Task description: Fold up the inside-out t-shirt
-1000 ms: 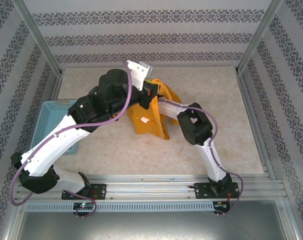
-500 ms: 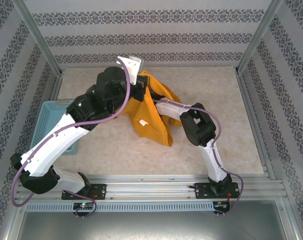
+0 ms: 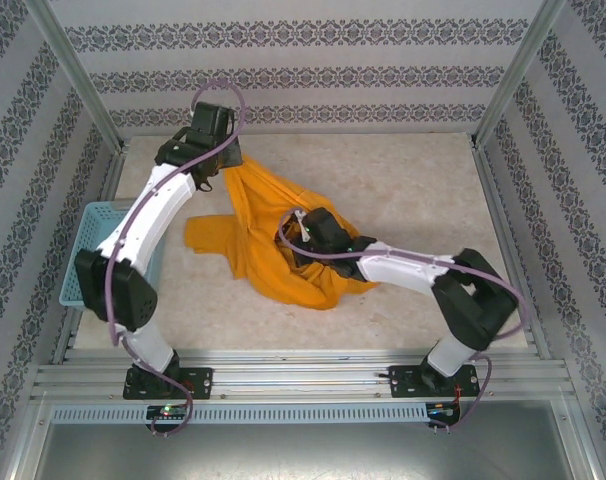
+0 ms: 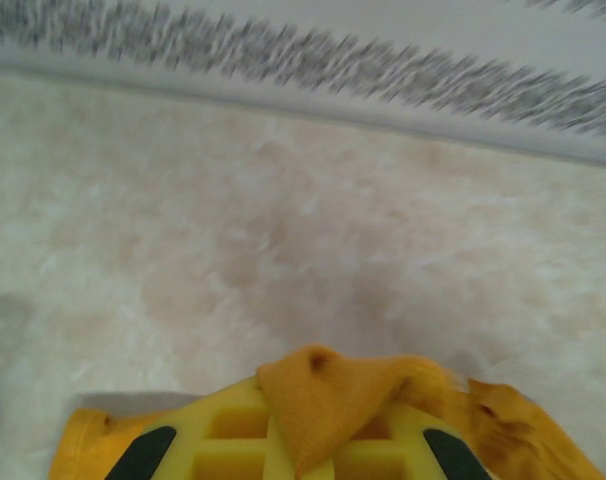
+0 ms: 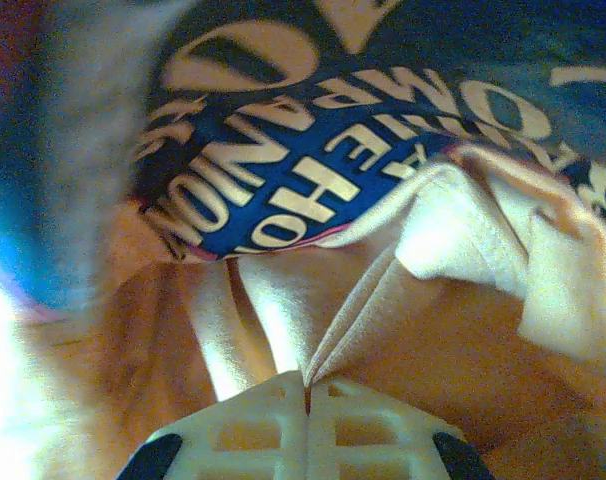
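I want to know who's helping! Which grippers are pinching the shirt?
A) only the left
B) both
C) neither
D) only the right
B: the left gripper is shut on a fold of the shirt, and the right gripper is shut on its cloth too.

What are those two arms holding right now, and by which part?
Both hold the t-shirt. The left jaws pinch a bunched bit of its far edge; the right jaws pinch a fold beside the dark emblem.
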